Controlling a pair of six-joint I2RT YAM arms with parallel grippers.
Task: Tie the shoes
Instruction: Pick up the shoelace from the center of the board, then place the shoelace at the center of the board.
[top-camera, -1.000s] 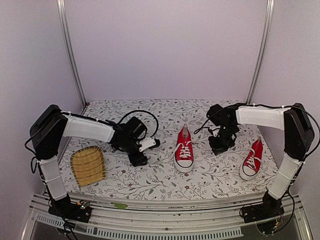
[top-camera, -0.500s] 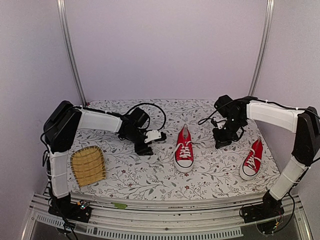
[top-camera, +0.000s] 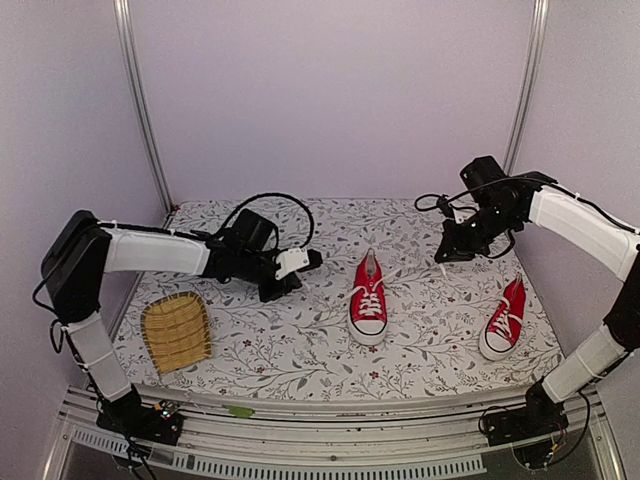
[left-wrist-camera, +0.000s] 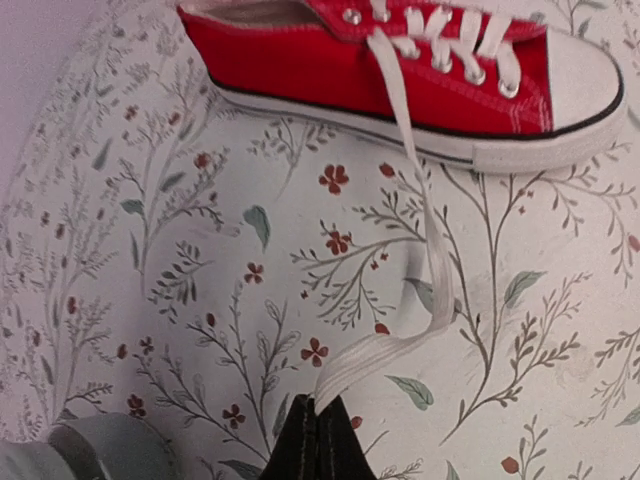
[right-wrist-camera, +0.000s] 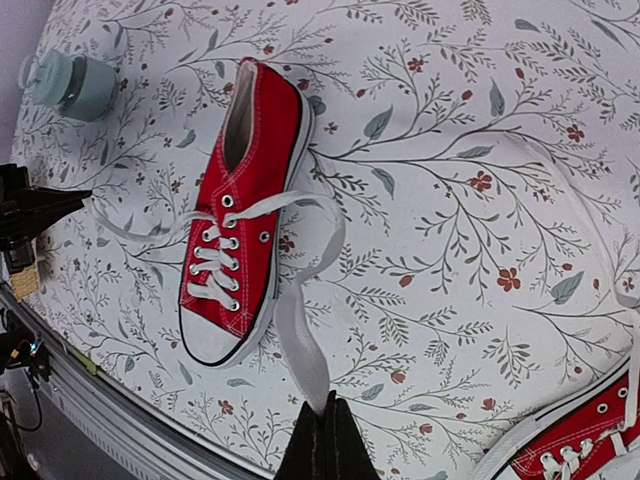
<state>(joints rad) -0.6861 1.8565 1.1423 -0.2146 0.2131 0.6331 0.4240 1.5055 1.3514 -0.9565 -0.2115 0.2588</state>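
Note:
One of the shoes, a red sneaker (top-camera: 368, 300) with white laces, lies mid-table with its toe toward the near edge. It also shows in the wrist views (left-wrist-camera: 400, 70) (right-wrist-camera: 240, 210). Its left lace (left-wrist-camera: 430, 250) runs out to my left gripper (left-wrist-camera: 318, 410), shut on the lace end, left of the shoe (top-camera: 305, 262). Its right lace (right-wrist-camera: 300, 340) loops away to my right gripper (right-wrist-camera: 325, 410), shut on that end and raised to the shoe's far right (top-camera: 443, 255). The other shoe (top-camera: 503, 320) lies near the right edge (right-wrist-camera: 570, 450).
A woven bamboo tray (top-camera: 176, 332) lies at the near left of the flowered tablecloth (top-camera: 300, 350). A metal rail (top-camera: 320, 440) runs along the near edge. Pale walls close off the back and both sides.
My left gripper has shut on the left lace end beside the middle shoe. The right arm has risen, drawing its lace out.

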